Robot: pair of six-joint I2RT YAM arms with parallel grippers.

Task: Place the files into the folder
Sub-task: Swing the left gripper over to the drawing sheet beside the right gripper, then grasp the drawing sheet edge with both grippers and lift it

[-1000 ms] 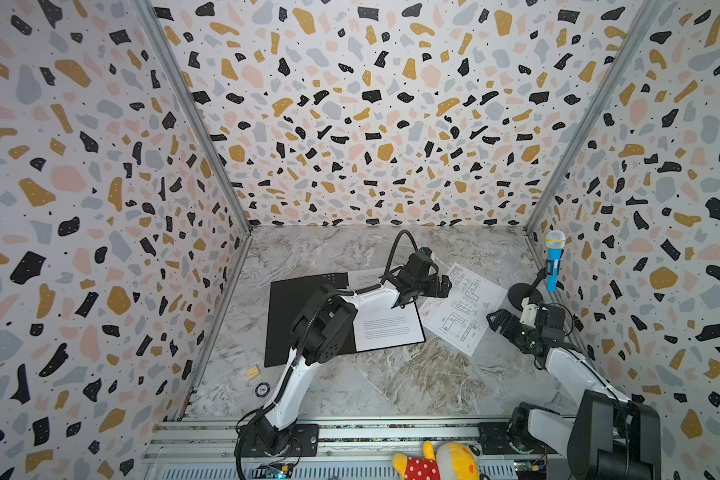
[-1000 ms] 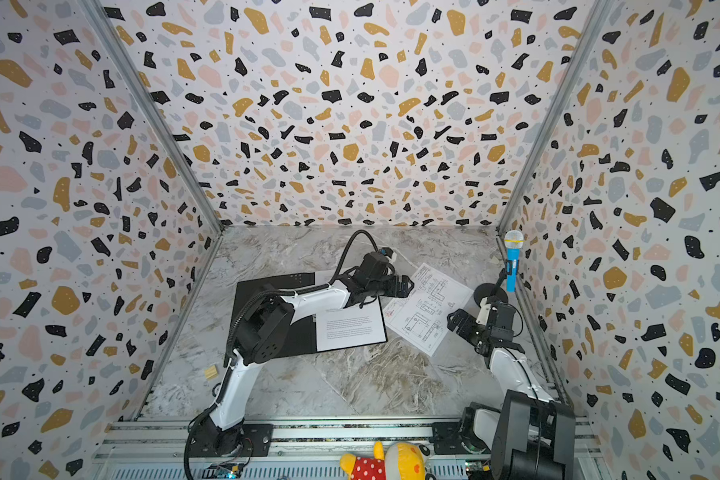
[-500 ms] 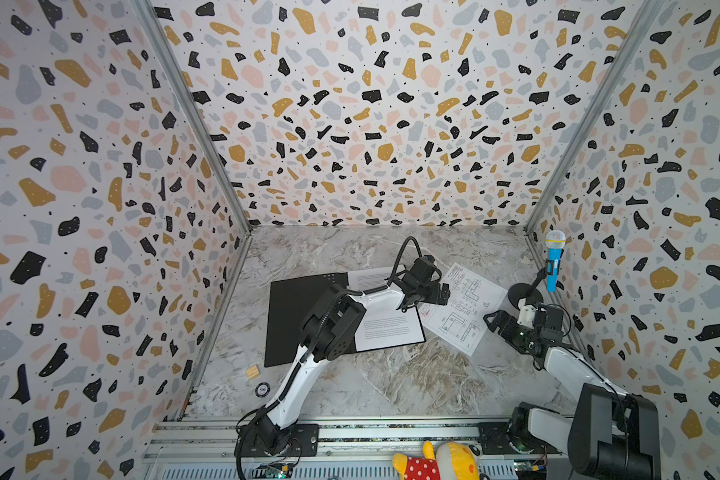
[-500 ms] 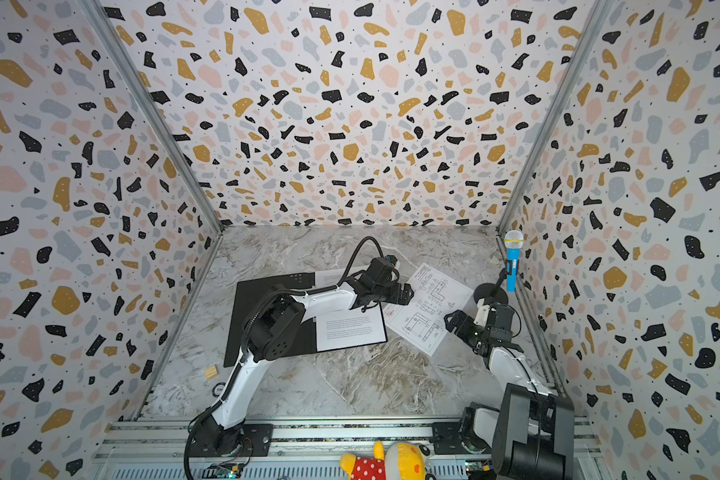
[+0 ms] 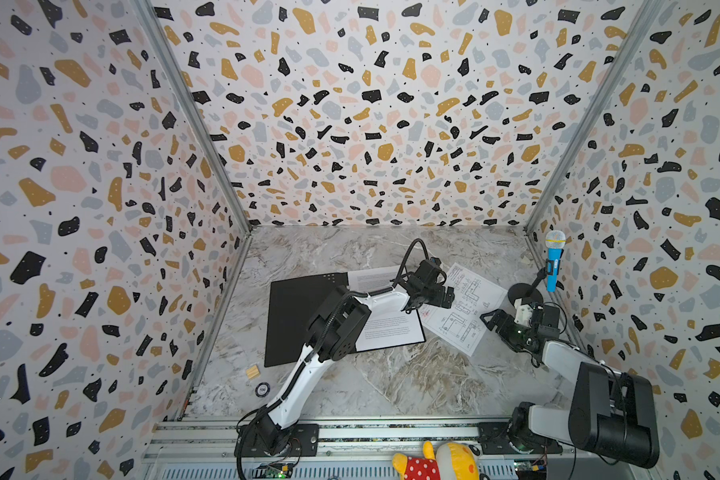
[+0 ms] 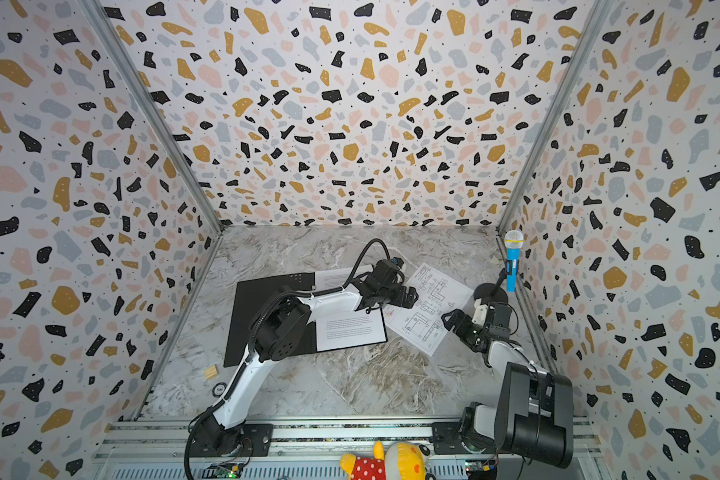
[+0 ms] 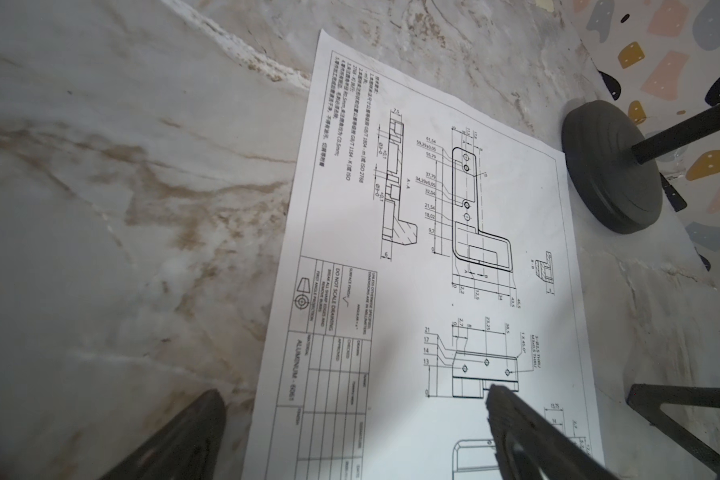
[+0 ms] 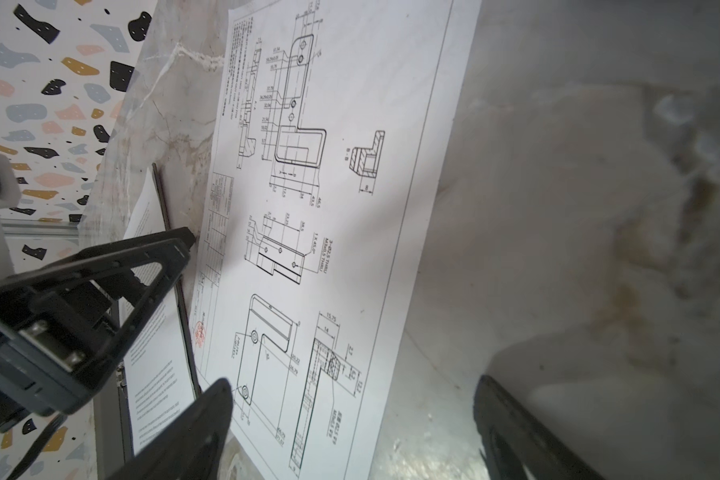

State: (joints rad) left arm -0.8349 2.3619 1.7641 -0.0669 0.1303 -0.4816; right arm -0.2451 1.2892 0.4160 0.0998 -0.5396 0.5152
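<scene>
The folder (image 5: 300,316) lies open on the table, black side up, with one text file (image 5: 391,328) on its right half. A second file, the drawing sheet (image 5: 462,307) (image 7: 433,249) (image 8: 333,208), lies flat on the table just right of the folder. My left gripper (image 5: 447,297) (image 7: 350,399) is open low over that sheet's folder-side edge, one finger over the table and one over the paper. At the sheet's opposite edge my right gripper (image 5: 491,322) (image 8: 352,395) is open and straddles it the same way. Neither holds anything.
A blue toy microphone (image 5: 554,259) stands on a black round base (image 5: 524,293) (image 7: 612,166) close behind the right gripper, by the right wall. A small wooden block (image 5: 252,371) and a round token (image 5: 262,389) lie front left. A plush toy (image 5: 433,461) sits on the front rail.
My left gripper has shifted slightly right and down toward the drawing sheet. The right gripper has stayed nearly in place at the sheet's far edge.
</scene>
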